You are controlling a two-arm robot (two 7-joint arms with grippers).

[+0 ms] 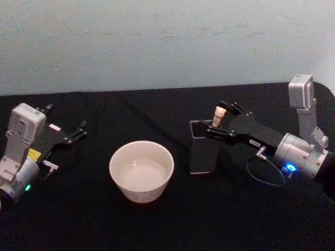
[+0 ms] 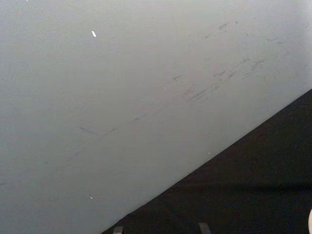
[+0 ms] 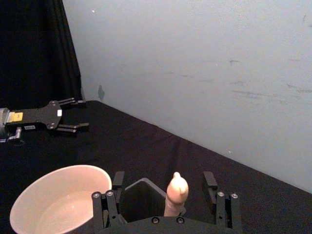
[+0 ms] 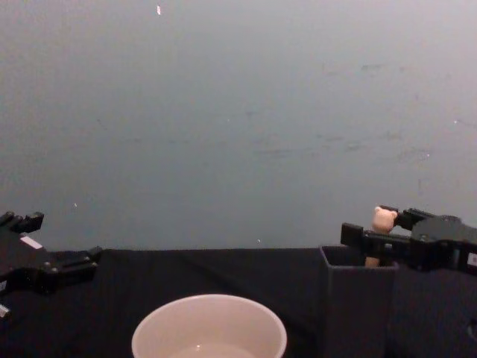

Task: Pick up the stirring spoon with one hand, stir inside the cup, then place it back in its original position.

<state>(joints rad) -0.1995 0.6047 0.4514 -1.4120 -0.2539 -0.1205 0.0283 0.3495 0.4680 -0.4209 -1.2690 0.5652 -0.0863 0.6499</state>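
- The right gripper [image 3: 163, 176] is spread open at the top of the holder, one finger on either side of the spoon's handle. There is a gap on both sides, so it grips nothing.
- The stirring spoon [image 1: 218, 116] stands close to upright in the dark grey square holder [image 1: 203, 154]. Just the beige handle and little bear head rise above the rim, and the stem and bowl are hidden inside.
- The cup [image 1: 137, 194] sits on the black table [image 1: 157, 110] to the robot's left of the holder, near it but not touching. There may be a little liquid in the bottom — hard to say.
- The left gripper [image 1: 67, 116] is also open and empty, at the table's left side, well apart from the cup.
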